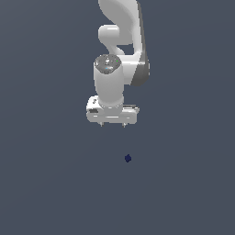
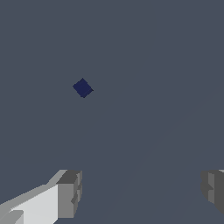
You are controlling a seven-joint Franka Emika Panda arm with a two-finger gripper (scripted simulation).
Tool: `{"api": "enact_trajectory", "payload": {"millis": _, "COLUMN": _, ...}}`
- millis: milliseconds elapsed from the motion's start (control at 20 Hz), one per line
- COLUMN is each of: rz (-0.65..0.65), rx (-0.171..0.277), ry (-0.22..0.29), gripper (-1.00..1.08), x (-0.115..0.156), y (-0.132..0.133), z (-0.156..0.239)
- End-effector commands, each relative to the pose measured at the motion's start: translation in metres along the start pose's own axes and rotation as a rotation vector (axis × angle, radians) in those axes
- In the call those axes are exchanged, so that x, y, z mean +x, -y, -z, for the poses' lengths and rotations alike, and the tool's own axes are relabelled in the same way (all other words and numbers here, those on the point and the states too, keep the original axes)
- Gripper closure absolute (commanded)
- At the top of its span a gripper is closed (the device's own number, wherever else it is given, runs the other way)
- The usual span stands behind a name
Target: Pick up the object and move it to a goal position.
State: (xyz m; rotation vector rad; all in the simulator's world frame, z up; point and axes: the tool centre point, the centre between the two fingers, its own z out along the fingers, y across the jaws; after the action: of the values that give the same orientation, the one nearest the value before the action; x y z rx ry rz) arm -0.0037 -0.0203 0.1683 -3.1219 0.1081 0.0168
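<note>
- Approach is the step in hand, as I judge it: the dark navy cube (image 1: 128, 158) lies alone on the grey worktop (image 1: 41, 183), and nothing has been picked up.
- End effector (image 1: 112, 125) hangs from the white arm (image 1: 120, 50) with its tips pointing down, apart from the cube and holding nothing.
- Fingers (image 2: 69, 194) stand wide apart in the wrist view, one at each side of the frame with bare worktop between them; the gap looks many times wider than the cube.
- Cube in the exterior view sits below the end effector and a little toward the exterior view's right, so it is not yet between the fingers.
- Cube in the wrist view (image 2: 82, 88) shows as a small diamond, its edges turned at an angle to the line joining the fingers.
- Next move likely calls for shifting sideways until the cube is centred in the gap, perhaps turning the wrist to meet flat faces, then lowering.
- Goal position has no visible marker in either view, so I cannot tell where it lies.
</note>
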Motion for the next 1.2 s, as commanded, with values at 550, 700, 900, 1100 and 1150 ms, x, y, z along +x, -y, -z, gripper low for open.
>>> {"api": "enact_trajectory", "payload": {"millis": 550, "rz": 0.085, "rx": -0.019, "ry": 0.012, "gripper": -0.92, "x": -0.003, "y": 0.019, "z": -0.004}}
{"api": "enact_trajectory", "payload": {"millis": 700, "rz": 0.077, "rx": -0.019, "ry": 0.012, "gripper": -0.92, "x": -0.003, "y": 0.018, "z": -0.003}}
{"api": "enact_trajectory", "payload": {"millis": 900, "rz": 0.093, "rx": -0.020, "ry": 0.011, "gripper": -0.92, "x": -0.001, "y": 0.020, "z": -0.005}}
{"api": "enact_trajectory", "payload": {"millis": 1100, "rz": 0.134, "rx": -0.022, "ry": 0.011, "gripper": -0.92, "x": 0.007, "y": 0.024, "z": -0.011}}
{"api": "enact_trajectory", "payload": {"millis": 1150, "rz": 0.149, "rx": -0.023, "ry": 0.010, "gripper": -0.92, "x": 0.010, "y": 0.025, "z": -0.013}}
